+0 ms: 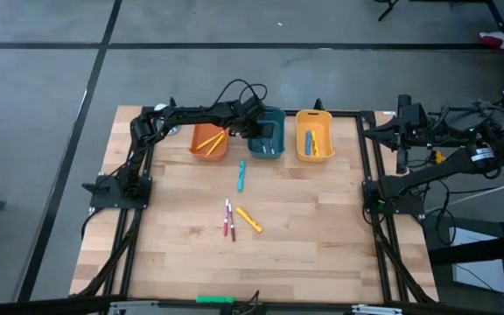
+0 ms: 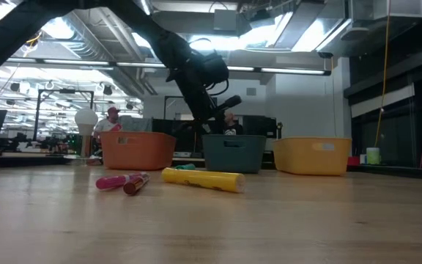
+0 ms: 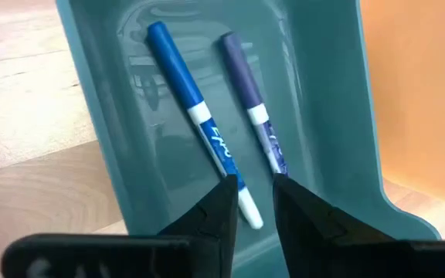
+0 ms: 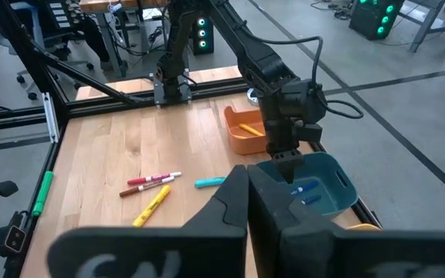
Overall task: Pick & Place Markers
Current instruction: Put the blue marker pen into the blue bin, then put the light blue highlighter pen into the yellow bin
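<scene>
My left gripper [image 3: 253, 197] hangs open, its fingers a narrow gap apart, over the teal bin [image 1: 266, 133], touching nothing. Below it a blue marker [image 3: 194, 108] and a purple marker [image 3: 252, 104] lie flat on the bin's floor. On the table lie a teal marker [image 1: 241, 175], red and pink markers [image 1: 228, 220] and a yellow marker [image 1: 249, 219]. The orange bin [image 1: 208, 140] holds yellow markers, and the yellow bin [image 1: 313, 134] holds a blue one. My right gripper [image 4: 247, 185] waits shut at the table's right edge.
The three bins stand in a row along the table's far edge. A bright green stick [image 1: 215, 299] lies at the near edge. Bare wood lies between the loose markers and the near edge. People sit in the room beyond the table.
</scene>
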